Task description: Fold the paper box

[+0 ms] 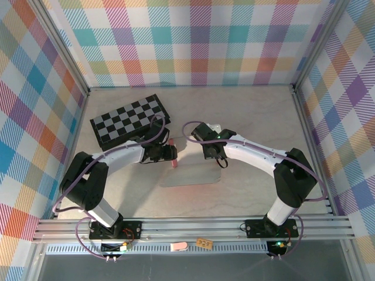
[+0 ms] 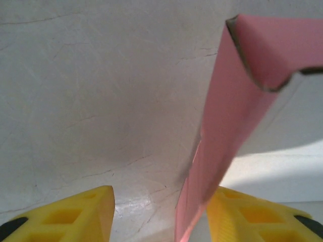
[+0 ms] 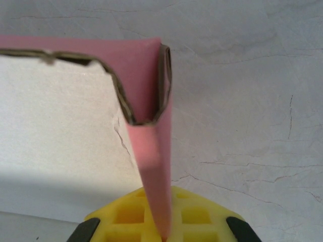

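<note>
Watch the left side first. Your left claw (image 2: 161, 201) stands open, and the raised pink flap (image 2: 227, 126) only leans against one yellow finger (image 2: 252, 217), with a clear gap to the other. Nothing pins that flap, so if you draw the claw away I expect the card to spring back towards flat. Close off-centre and you may crease it away from the fold line.

Your right claw (image 3: 161, 227) is clamped on the opposite pink wall of the paper box (image 1: 196, 172), right at its upper edge where the card curls over on itself. A pull from there could tear the thin card at a slit. It could also drag the whole sheet across the table (image 1: 252, 117), since the pale middle panel lies loose. Lifting too high would tip the sheet against the left claw.

The paper box lies mid-table between the two claws, pale side up, just in front of the checkered board (image 1: 129, 120) and apart from it.

Both arms reach in from their bases with elbows bowed outward and forearms angled inward. The wrists tip down so each claw meets one side edge of the sheet, the left one close to the board's near corner.
</note>
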